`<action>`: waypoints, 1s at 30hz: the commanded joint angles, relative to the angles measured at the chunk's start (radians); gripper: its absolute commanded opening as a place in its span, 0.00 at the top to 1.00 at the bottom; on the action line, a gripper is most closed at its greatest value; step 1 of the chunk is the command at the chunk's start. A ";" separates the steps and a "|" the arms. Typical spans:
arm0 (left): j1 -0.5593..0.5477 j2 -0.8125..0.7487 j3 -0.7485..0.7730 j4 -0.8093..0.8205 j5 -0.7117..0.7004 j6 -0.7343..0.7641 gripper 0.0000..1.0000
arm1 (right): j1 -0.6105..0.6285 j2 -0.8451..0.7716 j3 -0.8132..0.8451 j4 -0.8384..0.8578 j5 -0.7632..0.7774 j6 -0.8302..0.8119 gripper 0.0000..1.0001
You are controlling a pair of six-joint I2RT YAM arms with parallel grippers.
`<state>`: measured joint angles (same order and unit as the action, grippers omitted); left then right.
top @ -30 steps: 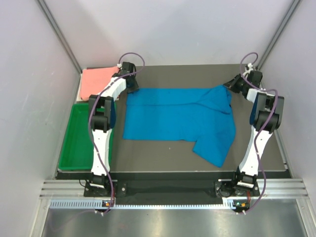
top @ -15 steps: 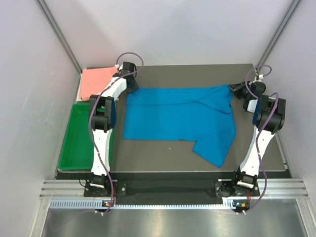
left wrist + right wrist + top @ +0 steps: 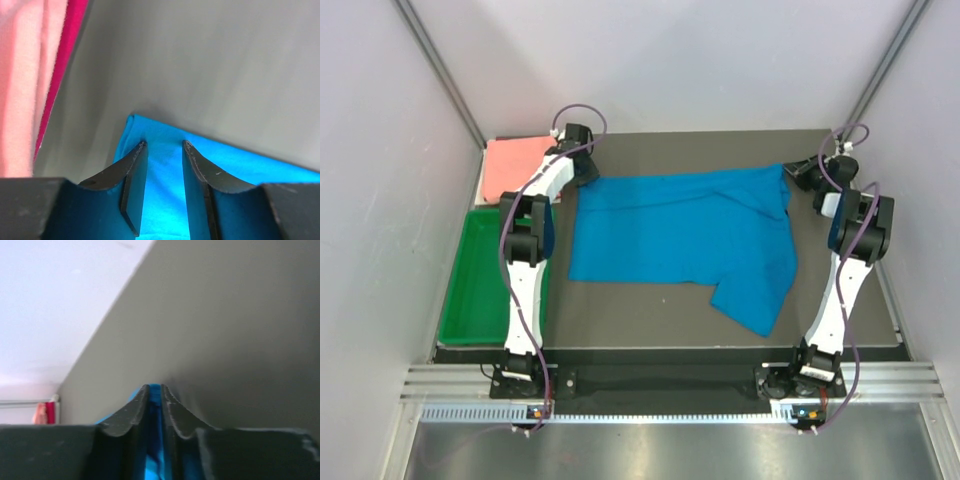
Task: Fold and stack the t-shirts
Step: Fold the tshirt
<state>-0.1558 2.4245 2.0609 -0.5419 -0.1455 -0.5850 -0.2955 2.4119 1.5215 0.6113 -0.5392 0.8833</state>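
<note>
Since a second ago the right fingers (image 3: 797, 176) have swung outward toward 3 o'clock, taking the far right corner of the blue shirt (image 3: 680, 240) with them. The far hem now runs a little straighter, but the creases at 1 o'clock are still there. The left fingers (image 3: 587, 177) have not moved off the far left corner at 11 o'clock. Right wrist view: fingers nearly closed with a sliver of blue cloth between them, but they're starting to open. Left wrist view: narrow gap, a band of blue cloth in it, lying loose. Judgement: this is the spread-out step, and no fold is started yet. The shirt lies mid-desk, with one flap trailing toward 5 o'clock. The pink shirt (image 3: 515, 165) sits already folded at 10 o'clock, just beyond the green tray (image 3: 480, 290). Room: little left at 3 o'clock, with the right arm near the desk (image 3: 650, 325) edge and side wall. The far edge is close behind the hem. There's a bare strip at 6 o'clock to pull toward.
</note>
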 commanded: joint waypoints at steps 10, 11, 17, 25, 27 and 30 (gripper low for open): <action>0.012 -0.212 -0.065 -0.095 0.030 0.146 0.56 | 0.038 -0.407 -0.033 -0.633 0.150 -0.535 0.61; 0.004 -0.231 -0.086 -0.095 0.040 0.149 0.56 | 0.050 -0.419 -0.044 -0.639 0.124 -0.562 0.63; -0.008 -0.326 -0.304 -0.058 0.122 0.139 0.56 | 0.171 -0.369 0.011 -0.794 -0.021 -0.826 0.56; -0.004 -0.240 -0.338 -0.052 0.141 0.116 0.57 | 0.229 -0.241 0.147 -0.938 -0.036 -1.009 0.50; -0.002 -0.222 -0.328 -0.064 0.129 0.106 0.57 | 0.236 -0.221 0.161 -0.972 -0.016 -1.041 0.48; -0.002 -0.212 -0.341 -0.055 0.104 0.099 0.58 | 0.251 -0.198 0.192 -1.009 0.016 -1.096 0.47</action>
<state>-0.1627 2.1849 1.7138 -0.5945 -0.0170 -0.4736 -0.0547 2.2070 1.6428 -0.3466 -0.5461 -0.0994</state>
